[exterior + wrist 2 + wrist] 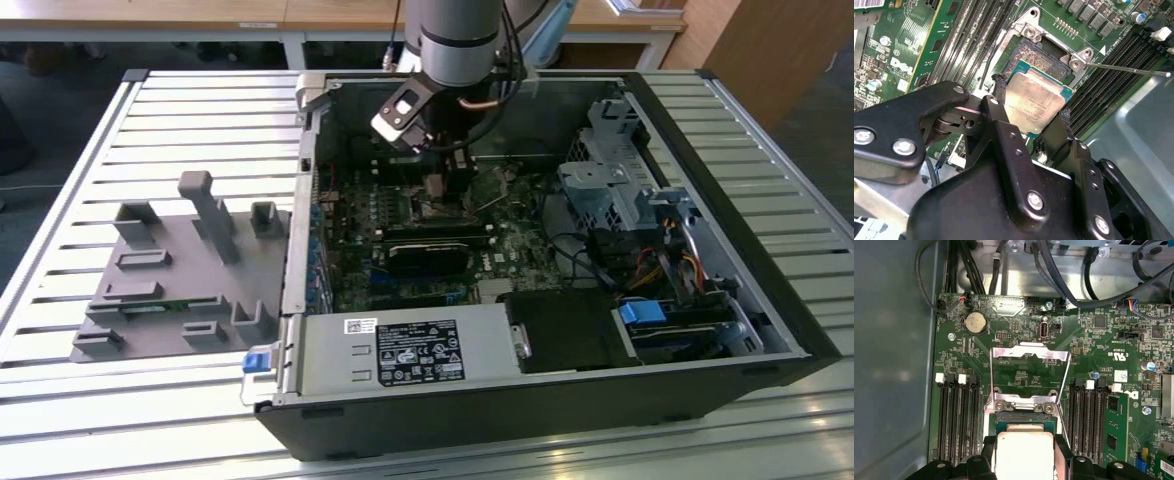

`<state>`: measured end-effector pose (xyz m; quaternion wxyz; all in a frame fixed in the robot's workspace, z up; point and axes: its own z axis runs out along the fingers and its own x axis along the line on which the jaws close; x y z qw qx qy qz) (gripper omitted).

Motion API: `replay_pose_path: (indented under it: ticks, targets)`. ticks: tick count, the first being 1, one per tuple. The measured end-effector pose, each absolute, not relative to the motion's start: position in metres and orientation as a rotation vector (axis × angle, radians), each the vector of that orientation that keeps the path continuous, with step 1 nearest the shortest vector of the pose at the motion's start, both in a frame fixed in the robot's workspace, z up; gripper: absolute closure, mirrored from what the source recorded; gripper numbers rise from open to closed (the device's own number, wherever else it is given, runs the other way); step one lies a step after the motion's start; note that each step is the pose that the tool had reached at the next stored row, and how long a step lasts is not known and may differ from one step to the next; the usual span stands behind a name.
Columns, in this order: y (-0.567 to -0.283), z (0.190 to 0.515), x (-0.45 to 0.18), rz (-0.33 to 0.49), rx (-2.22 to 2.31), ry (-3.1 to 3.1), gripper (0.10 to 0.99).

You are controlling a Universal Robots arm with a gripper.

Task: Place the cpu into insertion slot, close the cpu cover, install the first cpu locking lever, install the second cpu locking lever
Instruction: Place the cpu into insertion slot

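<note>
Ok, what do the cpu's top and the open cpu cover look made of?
The cpu: its top looks like dull silver-grey metal, with soft glare and faint scuffs; its edge looks like green board. The cpu cover: probably thin bare sheet metal, bright silver, catching sharp reflections along its bars.

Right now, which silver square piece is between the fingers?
The cpu, solid-topped, clamped in the gripper at the insertion slot; the cpu cover is the hollow frame flipped open beyond it.
</note>
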<state>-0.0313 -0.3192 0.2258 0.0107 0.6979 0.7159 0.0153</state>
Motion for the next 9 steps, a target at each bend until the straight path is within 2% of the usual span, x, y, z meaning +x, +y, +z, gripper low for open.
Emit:
replay_pose_path:
  ticks: [9]
  targets:
    - [-0.3183,0.2202,-0.0321,0.047,2.191,2.220,0.545]
